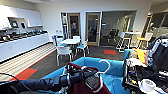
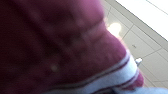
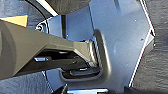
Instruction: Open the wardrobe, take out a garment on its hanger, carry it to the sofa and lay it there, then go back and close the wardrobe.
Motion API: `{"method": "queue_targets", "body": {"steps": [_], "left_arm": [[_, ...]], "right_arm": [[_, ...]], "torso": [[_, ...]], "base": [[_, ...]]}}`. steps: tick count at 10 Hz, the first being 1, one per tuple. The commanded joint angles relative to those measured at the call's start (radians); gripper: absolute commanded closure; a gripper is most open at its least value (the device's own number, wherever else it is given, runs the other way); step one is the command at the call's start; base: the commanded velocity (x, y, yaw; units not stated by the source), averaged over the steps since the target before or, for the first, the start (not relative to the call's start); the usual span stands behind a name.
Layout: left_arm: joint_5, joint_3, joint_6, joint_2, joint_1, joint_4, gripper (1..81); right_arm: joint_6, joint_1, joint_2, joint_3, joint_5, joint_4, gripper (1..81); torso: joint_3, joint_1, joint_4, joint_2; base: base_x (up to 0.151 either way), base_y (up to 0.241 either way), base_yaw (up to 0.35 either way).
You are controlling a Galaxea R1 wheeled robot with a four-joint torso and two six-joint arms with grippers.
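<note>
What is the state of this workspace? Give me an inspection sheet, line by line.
Surface: blue sofa, directly ahead, with bare seat fabric showing.
Job's things: maroon garment on the white hanger, hook upward, in front of the sofa. Whether it rests on the seat cannot be told. Its maroon cloth fills most of the left wrist view.
Clutter: a yellow item and a white roll among dark gear at the right.
Pincers: left pincer is at the garment's neck. It is nearly shut, and the right is fully open.
Cables: a thin dark cable arcs over the left arm.
Surroundings: kitchen counter, white table with chairs, glazed doors.
</note>
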Motion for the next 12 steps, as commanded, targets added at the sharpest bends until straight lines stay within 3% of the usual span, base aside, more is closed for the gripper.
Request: {"method": "queue_targets", "body": {"steps": [1, 3, 12], "left_arm": [[-0.062, 0.046, 0.023, -0.004, -0.167, 0.032, 81.1], [-0.063, 0.043, 0.022, 0.001, -0.167, 0.039, 81.1], [-0.065, 0.044, 0.023, 0.004, -0.155, 0.04, 81.1]], "right_arm": [[0.0, 0.028, 0.005, 0.001, -0.052, -0.013, 1.0], [0.0, 0.03, 0.005, 0.001, -0.054, -0.013, 1.0], [0.002, 0.024, 0.019, 0.0, -0.049, -0.012, 1.0]], "torso": [[0.0, 0.0, 0.0, 0.0], [0.0, 0.0, 0.0, 0.0], [0.0, 0.0, 0.0, 0.0]], "base": [[0.0, 0.0, -0.268], [0.0, 0.0, -0.193], [0.0, 0.0, 0.0]]}}
